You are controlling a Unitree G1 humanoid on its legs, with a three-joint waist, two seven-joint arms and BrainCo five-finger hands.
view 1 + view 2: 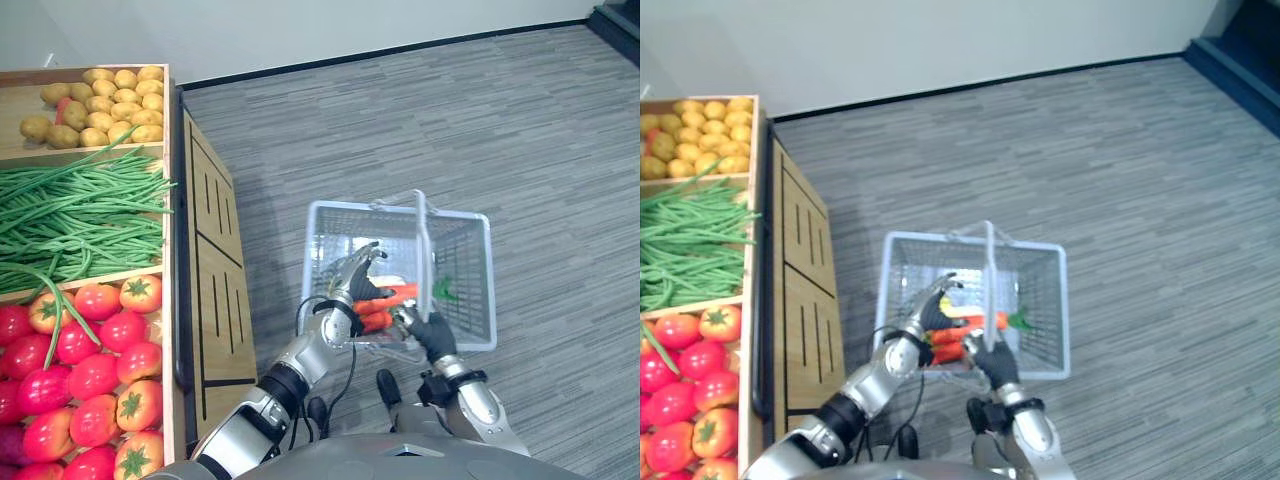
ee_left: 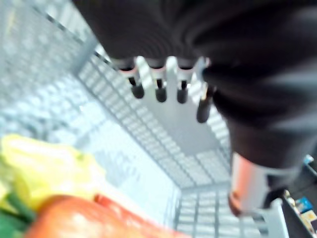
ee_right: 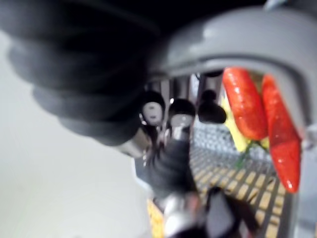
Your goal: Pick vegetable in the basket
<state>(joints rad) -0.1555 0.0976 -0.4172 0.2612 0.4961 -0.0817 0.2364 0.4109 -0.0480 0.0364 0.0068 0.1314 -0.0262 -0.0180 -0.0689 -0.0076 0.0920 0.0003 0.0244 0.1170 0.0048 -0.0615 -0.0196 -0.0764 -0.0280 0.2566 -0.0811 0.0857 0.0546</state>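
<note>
Carrots [image 1: 386, 299] lie inside the pale basket [image 1: 480, 285] held above the floor. The left robot hand [image 1: 355, 275] hovers above them, fingers straight, while the right robot hand [image 1: 430, 330] grips the basket's handle.

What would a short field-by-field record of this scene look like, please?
basket: pale wire, one handle raised
carrots: lying inside the basket
left hand: open, inside the basket above the carrots
right hand: curled on the basket's handle at the near rim
stand: potatoes, green beans, tomatoes in separate compartments
</note>
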